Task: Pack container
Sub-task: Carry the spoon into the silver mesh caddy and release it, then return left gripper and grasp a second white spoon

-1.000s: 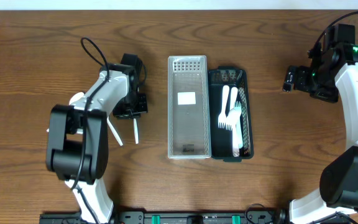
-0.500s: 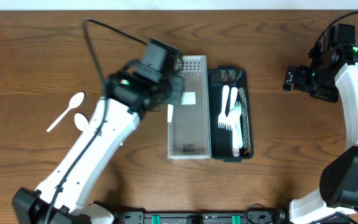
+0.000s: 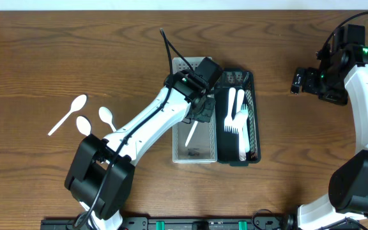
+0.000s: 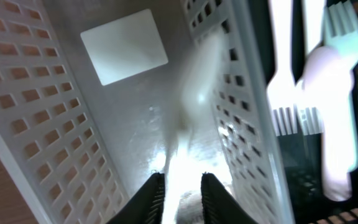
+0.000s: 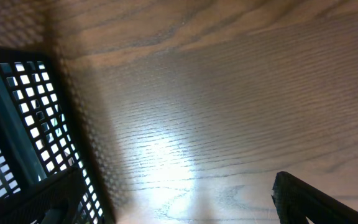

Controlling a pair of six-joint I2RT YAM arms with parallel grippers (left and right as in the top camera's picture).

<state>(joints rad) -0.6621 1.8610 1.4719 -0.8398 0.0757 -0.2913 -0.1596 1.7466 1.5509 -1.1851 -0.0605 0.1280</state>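
The left hand (image 4: pixel 180 190) has just let go of a blurred white utensil (image 4: pixel 194 93) inside the white perforated bin (image 3: pixel 175 150). The black basket (image 3: pixel 257 128) alongside holds white forks (image 3: pixel 232 121). The right hand (image 3: pixel 295 81) is open.

Overhead evenly lit, soft shadows. Left wrist blurred, glare on clear bin (image 4: pixel 129 118) floor. Right wrist: sheen on desk (image 5: pixel 166 149).

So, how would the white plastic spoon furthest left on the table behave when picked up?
The white plastic spoon looks thin, so it is probably very light and may flex slightly. It lies flat on the wooden table, so its smooth handle might slip or pivot when pinched.
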